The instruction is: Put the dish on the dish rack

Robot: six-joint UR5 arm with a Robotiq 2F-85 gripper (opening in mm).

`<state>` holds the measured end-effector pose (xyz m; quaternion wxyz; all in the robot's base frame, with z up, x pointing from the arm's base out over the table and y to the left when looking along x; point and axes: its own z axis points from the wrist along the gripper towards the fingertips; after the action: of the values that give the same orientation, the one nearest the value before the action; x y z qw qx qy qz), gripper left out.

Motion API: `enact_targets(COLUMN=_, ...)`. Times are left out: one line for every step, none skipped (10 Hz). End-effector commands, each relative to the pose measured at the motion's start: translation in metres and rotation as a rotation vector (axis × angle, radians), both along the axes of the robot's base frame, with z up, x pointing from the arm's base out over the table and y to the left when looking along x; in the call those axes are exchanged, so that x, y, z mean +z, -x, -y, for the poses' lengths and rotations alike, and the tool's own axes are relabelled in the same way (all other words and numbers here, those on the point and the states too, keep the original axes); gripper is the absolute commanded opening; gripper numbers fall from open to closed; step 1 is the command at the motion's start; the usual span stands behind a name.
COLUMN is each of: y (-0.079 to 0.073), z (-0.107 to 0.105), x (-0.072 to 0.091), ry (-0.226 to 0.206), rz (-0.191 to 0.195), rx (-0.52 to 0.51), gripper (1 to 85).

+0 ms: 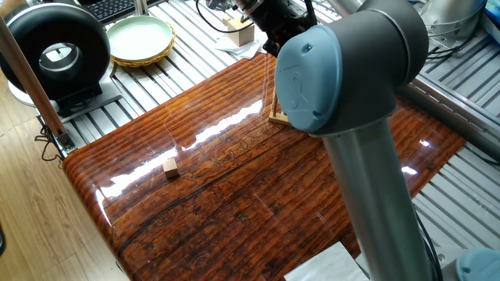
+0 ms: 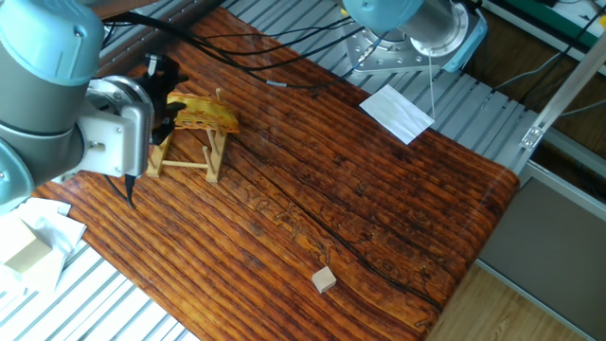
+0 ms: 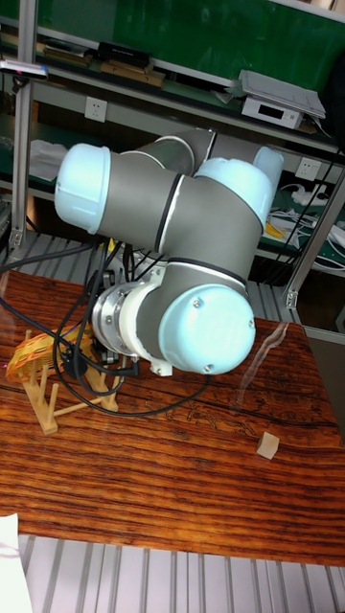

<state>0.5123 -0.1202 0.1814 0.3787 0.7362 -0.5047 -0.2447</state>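
You have one dish [image 2: 202,111], one dish rack [image 2: 187,150], one small wooden cube [image 2: 325,279] and one sheet of white paper [image 2: 397,113] on the table [image 2: 379,208], plus one pale green plate [image 1: 141,39] and one black round device [image 1: 55,53] off it on the slatted metal bench [image 1: 180,55]. The dish is golden wicker and lies tilted across the top of the rack's upright pegs, at the far corner of the table next to the arm's wrist; in the tall fixed view it shows as a yellow woven edge [image 3: 29,352] over the pegs [image 3: 43,397]. The gripper [image 2: 163,95] is dark and sits right against the dish's near rim, with its fingers parted. The table is glossy, dark reddish wood with strong grain and bright glare streaks, and black cables [image 2: 237,66] trail across its corner behind the rack. Around it you see aluminium framing, shelves with equipment against a green wall, and wooden flooring below. The rack stands close to the table's edge, with a crumpled white cloth and a block [image 2: 28,251] just off that edge. The cube is well apart from the rack, toward the opposite short end, and the broad middle of the tabletop between them carries nothing.
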Motion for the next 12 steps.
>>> enact_targets(y=-0.002, z=-0.010, x=0.012, ry=-0.009, rz=-0.002, rx=-0.017, gripper=44.7)
enact_targets(y=-0.001, z=-0.015, x=0.018, ry=-0.001, rz=0.008, rx=-0.038, gripper=44.7)
enact_targets(y=0.000, z=-0.024, x=0.029, ry=0.019, rz=0.026, rx=-0.073, gripper=44.7)
enact_targets(y=-0.007, z=-0.036, x=0.029, ry=0.049, rz=0.106, rx=-0.126, gripper=37.7)
enact_targets(y=-0.016, z=-0.046, x=0.029, ry=0.090, rz=0.200, rx=-0.180, gripper=22.0)
enact_targets(y=-0.014, z=-0.060, x=0.038, ry=0.125, rz=0.241, rx=-0.254, gripper=11.7)
enact_targets(y=-0.010, z=-0.088, x=0.047, ry=0.150, rz=0.285, rx=-0.370, gripper=11.7)
enact_targets(y=-0.010, z=-0.106, x=0.052, ry=0.176, rz=0.343, rx=-0.448, gripper=12.0)
enact_targets(y=-0.008, z=-0.120, x=0.058, ry=0.201, rz=0.383, rx=-0.501, gripper=12.0)
enact_targets(y=-0.004, z=-0.135, x=0.062, ry=0.220, rz=0.404, rx=-0.562, gripper=12.0)
enact_targets(y=-0.011, z=-0.148, x=0.059, ry=0.225, rz=0.467, rx=-0.634, gripper=6.7)
enact_targets(y=-0.018, z=-0.155, x=0.056, ry=0.232, rz=0.522, rx=-0.681, gripper=1.0)
